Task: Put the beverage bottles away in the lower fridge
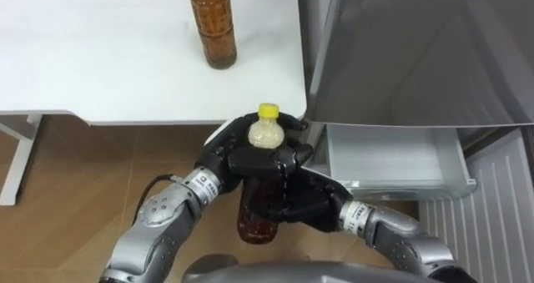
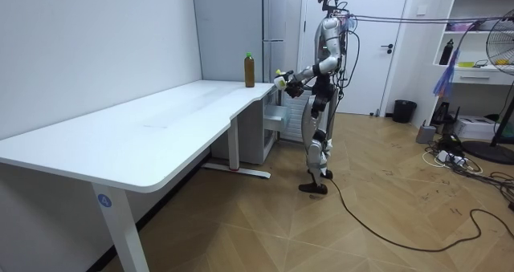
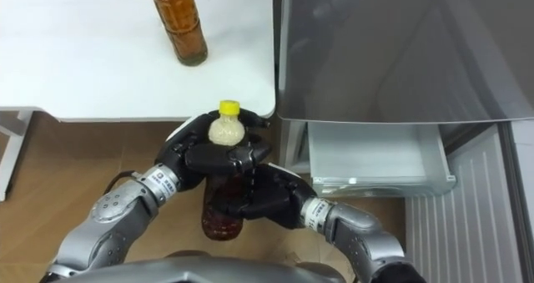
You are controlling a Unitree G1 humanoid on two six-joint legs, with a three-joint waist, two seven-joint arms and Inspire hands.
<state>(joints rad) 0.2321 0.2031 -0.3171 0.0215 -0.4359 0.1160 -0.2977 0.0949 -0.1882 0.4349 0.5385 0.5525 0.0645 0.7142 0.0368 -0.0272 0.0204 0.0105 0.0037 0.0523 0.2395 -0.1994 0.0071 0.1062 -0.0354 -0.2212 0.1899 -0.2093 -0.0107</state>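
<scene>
Could not read any print: saw a brownish label round the second bottle [image 1: 212, 24], its writing too small to make out. Gripped the yellow-capped bottle [image 1: 265, 134] in both hands, in front of the body, just off the rounded corner of the white table [image 1: 100, 74] and above the wooden floor [image 1: 75, 166]. Clamped the left hand [image 1: 238, 159] round its pale neck just under the cap; curled the right hand [image 1: 294, 198] round the dark amber body lower down. Held its long axis near upright, cap up, base toward the floor. Saw the second bottle standing upright on the table, near the edge on the fridge side, well apart from both hands. Faced the lower drawer [image 1: 392, 162], pulled out from under the grey fridge front [image 1: 417, 49], white inside and open upward, to the right of the held bottle. Had the fridge's grey side between the table's edge and the drawer. Stood, by the room view, at the table's far end beside the fridge, with open floor behind
</scene>
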